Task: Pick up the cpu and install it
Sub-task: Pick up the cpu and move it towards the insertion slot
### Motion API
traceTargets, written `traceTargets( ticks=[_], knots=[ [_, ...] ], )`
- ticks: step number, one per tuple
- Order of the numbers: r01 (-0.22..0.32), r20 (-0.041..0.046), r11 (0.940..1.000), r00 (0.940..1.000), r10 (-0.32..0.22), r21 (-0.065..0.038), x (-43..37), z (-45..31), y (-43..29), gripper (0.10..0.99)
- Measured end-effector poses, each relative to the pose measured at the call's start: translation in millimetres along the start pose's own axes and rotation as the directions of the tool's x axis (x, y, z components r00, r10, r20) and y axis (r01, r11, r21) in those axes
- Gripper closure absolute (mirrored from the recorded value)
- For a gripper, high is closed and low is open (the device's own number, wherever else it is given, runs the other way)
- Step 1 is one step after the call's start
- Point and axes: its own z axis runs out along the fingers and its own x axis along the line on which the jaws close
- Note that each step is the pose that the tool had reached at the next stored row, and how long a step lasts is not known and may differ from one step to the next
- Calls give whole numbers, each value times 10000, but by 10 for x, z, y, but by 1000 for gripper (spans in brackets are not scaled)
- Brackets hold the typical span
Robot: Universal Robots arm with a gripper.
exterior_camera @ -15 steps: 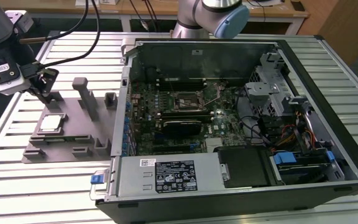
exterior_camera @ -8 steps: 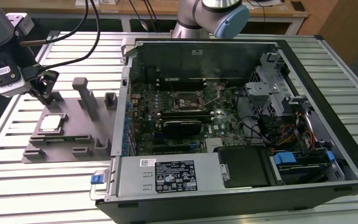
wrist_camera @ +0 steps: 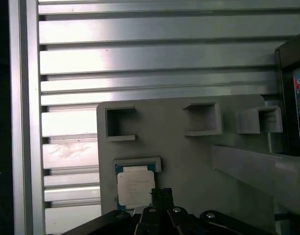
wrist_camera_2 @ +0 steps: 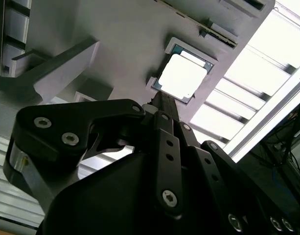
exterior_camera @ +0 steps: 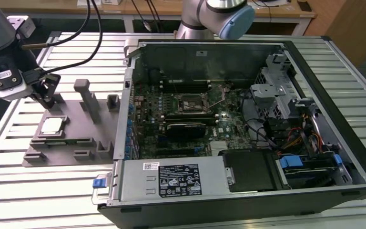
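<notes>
At the exterior view's left, the gripper (exterior_camera: 48,104) hung just above the cpu (exterior_camera: 51,125) lying in the grey tray (exterior_camera: 84,138), its fingers closed together and empty.

Cpu (wrist_camera: 135,189) pale silver, teal rim; tray (exterior_camera: 81,130) matte grey; table (exterior_camera: 43,191) silver, ribbed; end effector (exterior_camera: 48,101) black.

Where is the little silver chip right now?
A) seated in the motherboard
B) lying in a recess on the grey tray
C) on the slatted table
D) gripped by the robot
B: the cpu lies flat in a recess of the grey tray, with the gripper close by it.
</notes>
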Motion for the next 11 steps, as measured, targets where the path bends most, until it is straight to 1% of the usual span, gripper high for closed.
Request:
traceTargets(
  ticks=[7, 11],
  knots=[
    [1, 0, 10000, 10000, -1, 9, 8, 64, -4, 980],
    [3, 4, 10000, 10000, -3, 46, 15, 96, -7, 980]
  ],
)
